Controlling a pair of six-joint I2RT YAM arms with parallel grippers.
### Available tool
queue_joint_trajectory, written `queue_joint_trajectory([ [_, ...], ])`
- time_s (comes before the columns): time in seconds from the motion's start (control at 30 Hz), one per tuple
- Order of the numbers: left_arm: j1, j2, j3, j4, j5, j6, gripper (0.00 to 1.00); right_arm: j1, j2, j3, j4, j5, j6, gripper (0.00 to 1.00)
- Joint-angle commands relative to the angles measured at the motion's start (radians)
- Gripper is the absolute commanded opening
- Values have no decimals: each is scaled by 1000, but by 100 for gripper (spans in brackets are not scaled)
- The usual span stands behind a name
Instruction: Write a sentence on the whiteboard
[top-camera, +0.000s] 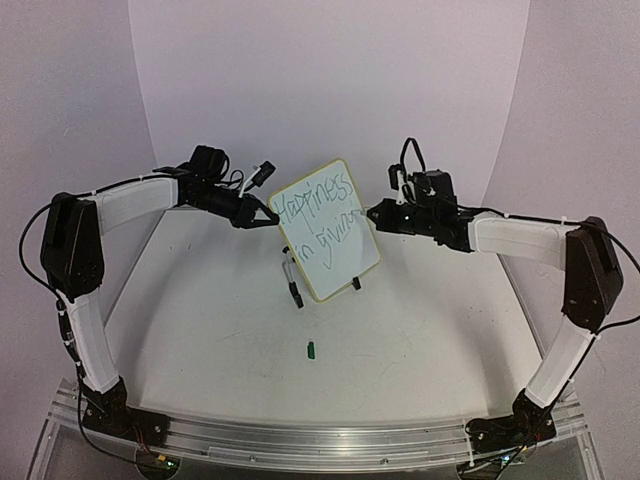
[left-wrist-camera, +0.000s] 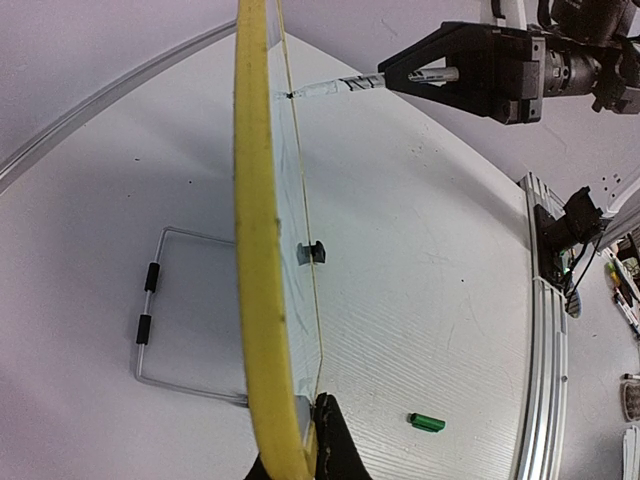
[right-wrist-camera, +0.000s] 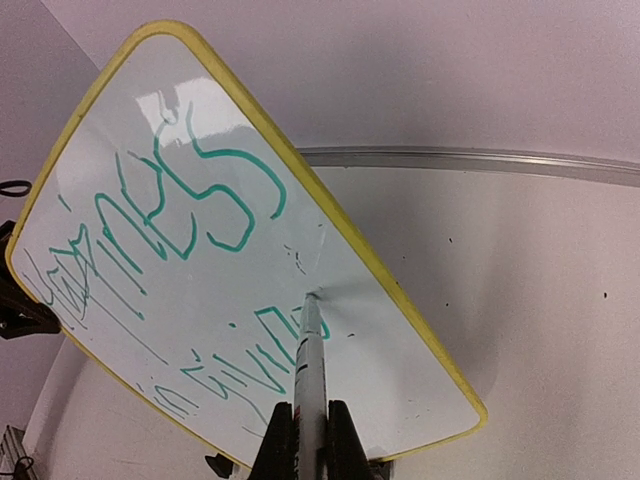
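The whiteboard, white with a thin yellow rim, stands tilted in mid-air over the table's far middle. My left gripper is shut on its left edge. In the left wrist view the board is edge-on, clamped between the left gripper's fingers. The sentence is in green, two lines, with large letters in the right wrist view. My right gripper is shut on a white pen. The pen's tip touches the whiteboard at the end of the lower line. The right gripper also shows from the left wrist.
A metal wire stand with black feet lies on the table under the board, with its frame flat. A small green cap lies near the table's middle, seen again as a green cap. An aluminium rail runs along the near edge.
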Motion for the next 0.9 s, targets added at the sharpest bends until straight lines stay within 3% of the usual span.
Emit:
queue_joint_trajectory([
  [0.0,-15,-5,-22,-41,-31,33,0,-3,17,-11,15,9,-4,0],
  [0.43,-14,-8,-22,-40,-29,33,0,-3,8,-121,15,42,17,0],
  [0.87,-14,-9,-22,-41,-29,33,0,-2,27,-60,21,-145,-1,0],
])
